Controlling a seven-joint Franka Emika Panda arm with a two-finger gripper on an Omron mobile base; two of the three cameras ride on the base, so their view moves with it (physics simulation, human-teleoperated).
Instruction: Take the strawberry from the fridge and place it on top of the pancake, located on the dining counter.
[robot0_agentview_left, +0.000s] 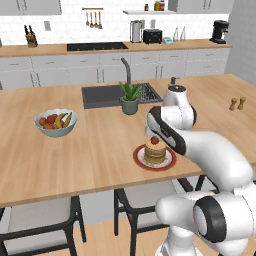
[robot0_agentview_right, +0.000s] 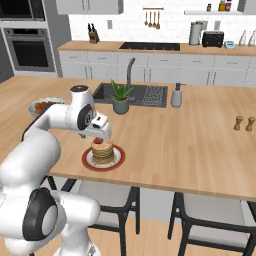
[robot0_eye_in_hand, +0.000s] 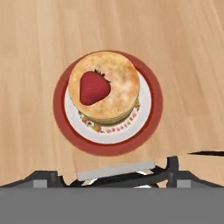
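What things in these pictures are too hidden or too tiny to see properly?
- The strawberry: in the right base view the arm covers most of it.
- The bottles on the wall shelf: too small to read in the left base view.
- The fruit bowl: partly behind the arm in the right base view.

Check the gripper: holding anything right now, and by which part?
Nothing held. The strawberry lies free on top of the pancake, and the gripper sits above the plate with nothing between its fingers.
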